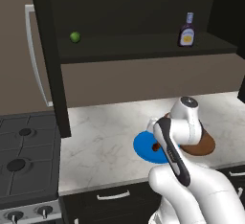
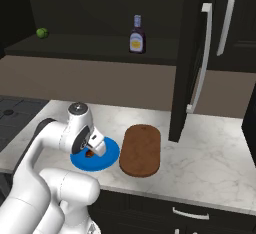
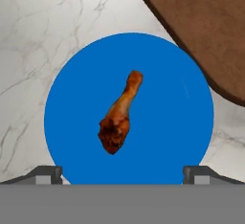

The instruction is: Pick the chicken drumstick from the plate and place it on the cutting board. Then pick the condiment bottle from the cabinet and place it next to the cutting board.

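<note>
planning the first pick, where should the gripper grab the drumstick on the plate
Grip the drumstick across its narrowing shank, just above the thick meaty end, coming straight down from above. It lies flat near the middle of the blue plate, long axis slanted, so the open gripper likely needs turning to straddle it.

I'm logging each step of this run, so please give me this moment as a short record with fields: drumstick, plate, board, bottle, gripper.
drumstick: chicken drumstick lies near the middle of the plate, not gripped
plate: blue plate on the marble counter, beside the board
board: cutting board bare
bottle: condiment bottle upright on the cabinet shelf
gripper: gripper open above the plate, holding nothing
</note>
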